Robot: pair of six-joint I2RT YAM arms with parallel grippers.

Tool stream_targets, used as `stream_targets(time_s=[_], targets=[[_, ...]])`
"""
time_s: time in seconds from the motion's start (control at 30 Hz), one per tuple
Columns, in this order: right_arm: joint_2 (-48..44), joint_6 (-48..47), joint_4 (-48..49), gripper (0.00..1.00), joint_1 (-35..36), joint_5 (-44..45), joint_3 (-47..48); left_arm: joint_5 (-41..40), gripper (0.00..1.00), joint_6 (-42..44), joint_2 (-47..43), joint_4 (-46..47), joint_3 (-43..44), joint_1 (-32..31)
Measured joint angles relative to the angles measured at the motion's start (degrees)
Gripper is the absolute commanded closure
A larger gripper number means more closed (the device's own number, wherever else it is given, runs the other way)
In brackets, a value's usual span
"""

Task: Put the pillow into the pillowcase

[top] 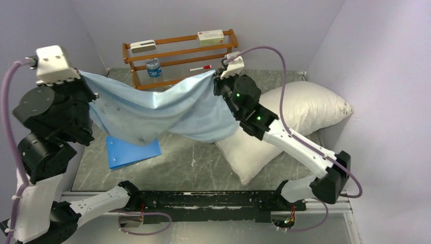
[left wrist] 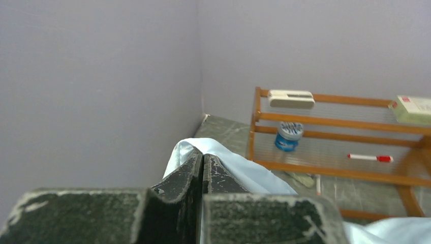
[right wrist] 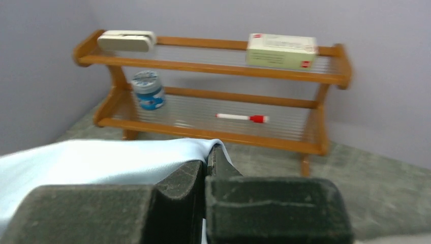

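Here's the spread: the pillowcase (top: 152,109) hangs in the air like a hammock, off to the left of the pillow (top: 300,109). Its right end droops down just over the pillow's near-left part. The pillow itself lies flat on the table, bare, with nothing pulled over it yet. I'd call this the early going, with the case held up and stretched out so its mouth can be found. The next move, I reckon, calls for turning the open end toward the pillow and parting the two layers. Where that opening sits, I cannot tell from here.

Now the tools. The left gripper (left wrist: 203,165), raised well to the left of the pillow, has its jaws pressed tight together, with pale blue fabric pinched between them and spilling out ahead. Across the span, the right gripper (right wrist: 207,162) sits above the pillow's far-left side. It's clamped just as hard, with a fold of the case nipped at the fingertips. A flat blue sheet (top: 133,151) lies beneath the sag, left of the pillow.
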Motion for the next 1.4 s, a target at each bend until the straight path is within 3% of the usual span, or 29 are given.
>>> stream_targets(time_s=[0.13,0.27,0.3,0.37,0.47,0.57,0.67,0.73,0.9,1.1,1.27,1.4], targets=[[4.98,5.33,3.52,1.0,-3.96,-10.56,0.76,-3.85,0.95,2.78,0.04,1.25,4.61,-0.28],[8.92,10.71,6.19,1.0,-6.64,-18.12,2.54,-2.27,0.95,0.0,-1.27,0.02,9.64,-0.37],[9.51,11.93,6.4,0.93,-7.26,-19.19,2.54,-0.17,0.95,-1.55,-2.23,-0.55,9.97,-0.37],[10.05,13.7,6.64,0.71,-8.35,-20.9,1.2,6.58,0.95,-5.53,-4.94,-1.46,7.85,-0.35],[10.45,15.52,3.34,0.4,-9.68,-21.53,-0.72,18.53,0.95,-11.47,-8.79,-1.79,-0.39,-0.39],[10.67,18.08,-4.42,0.23,-10.64,-18.71,-0.66,31.8,0.95,-17.68,-9.14,-2.78,-11.15,-0.39],[9.62,22.32,-13.11,0.14,-11.1,-14.03,-0.04,43.67,0.95,-22.58,-7.52,-3.3,-23.21,-0.44],[8.11,26.14,-19.15,0.02,-11.15,-10.23,0.5,47.6,0.95,-24.22,-6.29,-3.17,-28.06,-0.44],[1.22,40.46,-33.46,0.0,-11.41,1.22,0.92,58.99,0.95,-27.56,-8.33,-0.28,-38.16,-0.46],[-4.31,49.9,-40.98,0.0,-14.69,10.14,0.61,68.85,0.88,-29.24,-8.5,8.39,-42.82,-0.44],[-2.58,54.73,-46.36,0.0,-21.14,12.9,-0.48,75.76,0.59,-31.28,-7.02,14.91,-50.23,-0.44],[3.89,61.24,-54.23,0.0,-27.36,13.29,1.64,78.6,0.36,-30.73,-4.0,15.39,-50.71,-0.44]])
